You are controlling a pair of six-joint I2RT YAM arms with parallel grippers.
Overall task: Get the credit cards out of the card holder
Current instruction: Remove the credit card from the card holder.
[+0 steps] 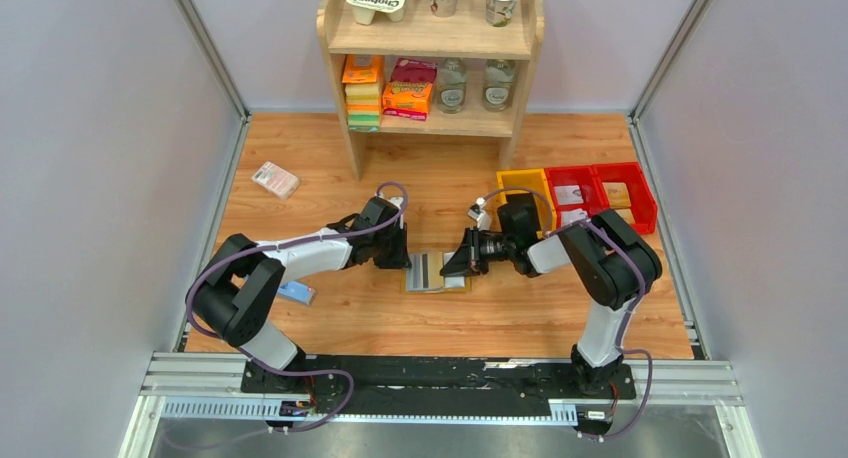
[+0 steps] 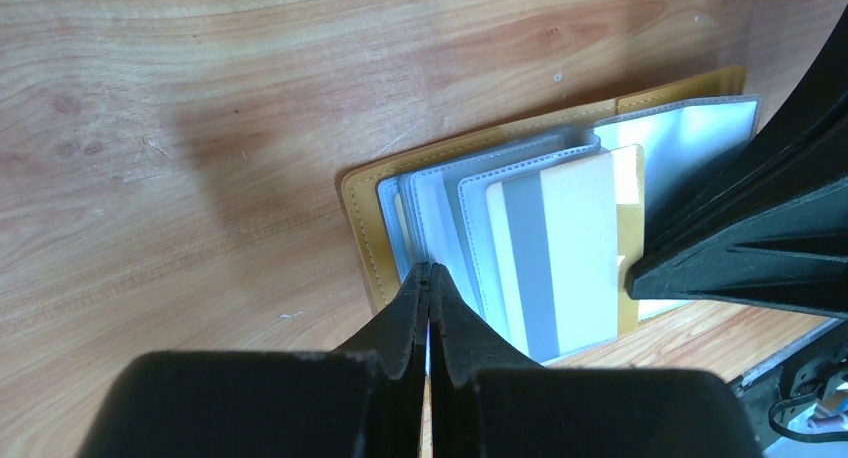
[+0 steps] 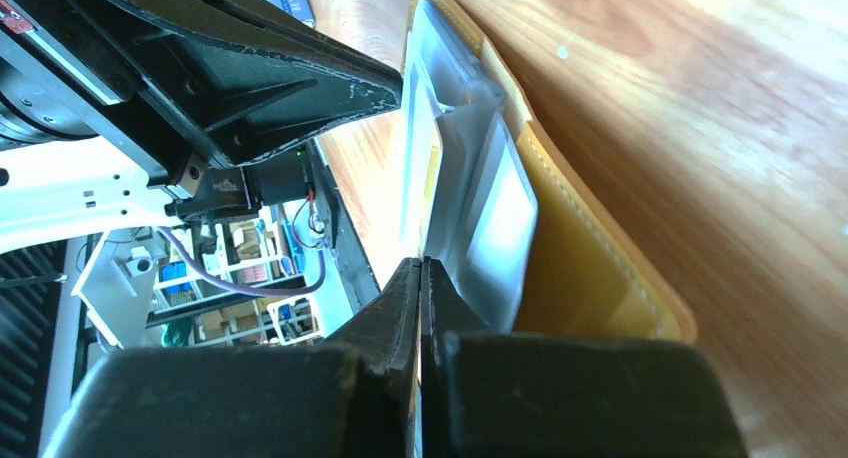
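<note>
Open tan stitched card holder (image 1: pixel 437 275), glossy clear sleeves (image 2: pixel 445 213) fanned.
Left gripper (image 1: pixel 403 261) at 9 o'clock, right gripper (image 1: pixel 458 265) at 3 o'clock, both closed tight at sleeve edges.

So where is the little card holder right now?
From above, the card holder lies open in the middle of the table, between the left gripper and the right gripper, in front of the wooden shelf.

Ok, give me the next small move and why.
Probably draw the right pincer away from the card holder, to slide out the striped card: it is shut at that card's edge, and the left pincer, shut too, sits at the opposite side.
</note>
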